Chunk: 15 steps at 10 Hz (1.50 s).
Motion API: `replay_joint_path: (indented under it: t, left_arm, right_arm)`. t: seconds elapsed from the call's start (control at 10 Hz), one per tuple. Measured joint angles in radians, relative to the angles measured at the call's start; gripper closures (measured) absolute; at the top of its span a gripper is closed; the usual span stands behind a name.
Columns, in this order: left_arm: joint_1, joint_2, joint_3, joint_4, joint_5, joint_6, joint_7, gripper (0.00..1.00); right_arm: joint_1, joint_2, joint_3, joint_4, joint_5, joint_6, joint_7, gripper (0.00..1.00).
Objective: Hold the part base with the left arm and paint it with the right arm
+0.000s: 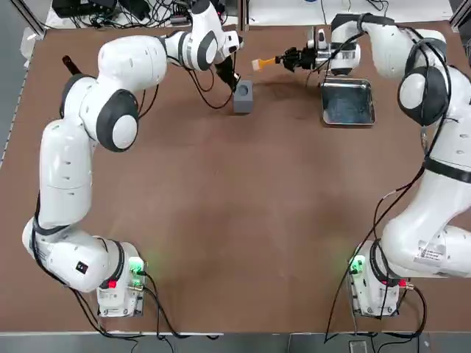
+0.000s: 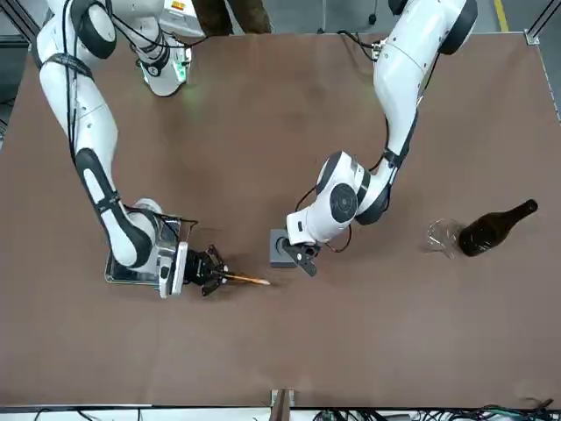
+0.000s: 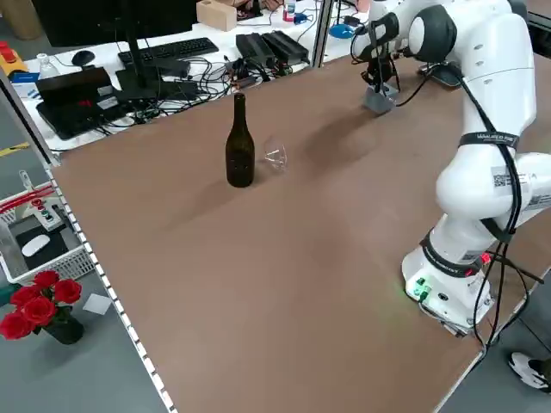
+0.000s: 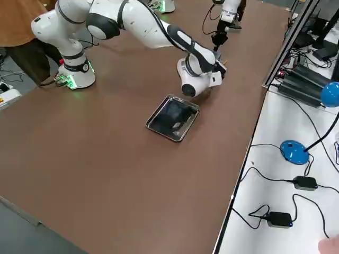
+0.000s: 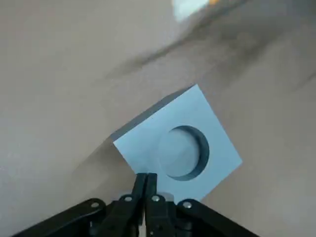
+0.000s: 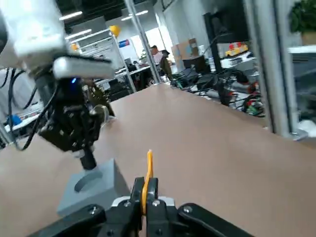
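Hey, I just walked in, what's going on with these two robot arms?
The right gripper is shut on an orange-handled brush-like tool, its pale tip pointing toward the part base, a grey block with a round hole in its top. The left gripper, fingers together, is hovering above the block's edge. The tool's tip is still short of the block.

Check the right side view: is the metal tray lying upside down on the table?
No, the tray lies with its open side up, its raised rim running around a dark recessed floor.
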Motion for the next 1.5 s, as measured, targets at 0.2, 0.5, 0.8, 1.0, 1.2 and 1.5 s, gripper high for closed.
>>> replay_joint_path:
  t: [0.2,0.5,0.8,1.0,1.2,1.5]
  left_arm:
    - [0.0,0.0,0.0,0.0,0.0,0.0,0.0,0.94]
    - [0.0,0.0,0.0,0.0,0.0,0.0,0.0,0.94]
    - [0.0,0.0,0.0,0.0,0.0,0.0,0.0,0.94]
    - [0.0,0.0,0.0,0.0,0.0,0.0,0.0,0.94]
    - [0.0,0.0,0.0,0.0,0.0,0.0,0.0,0.94]
    - [0.0,0.0,0.0,0.0,0.0,0.0,0.0,0.93]
  right_arm:
    - [-0.002,-0.083,-0.096,0.004,-0.093,-0.075,0.274,0.96]
    - [-0.004,-0.211,-0.317,0.004,-0.297,-0.293,0.66,0.96]
    - [-0.008,-0.249,-0.59,-0.005,-0.353,-0.537,0.784,0.96]
    - [-0.011,-0.247,-0.725,-0.027,-0.354,-0.582,0.893,0.96]
    - [-0.012,-0.247,-0.819,-0.035,-0.355,-0.608,1.099,0.96]
    - [-0.017,-0.179,-0.866,-0.046,-0.355,-0.606,1.172,0.96]
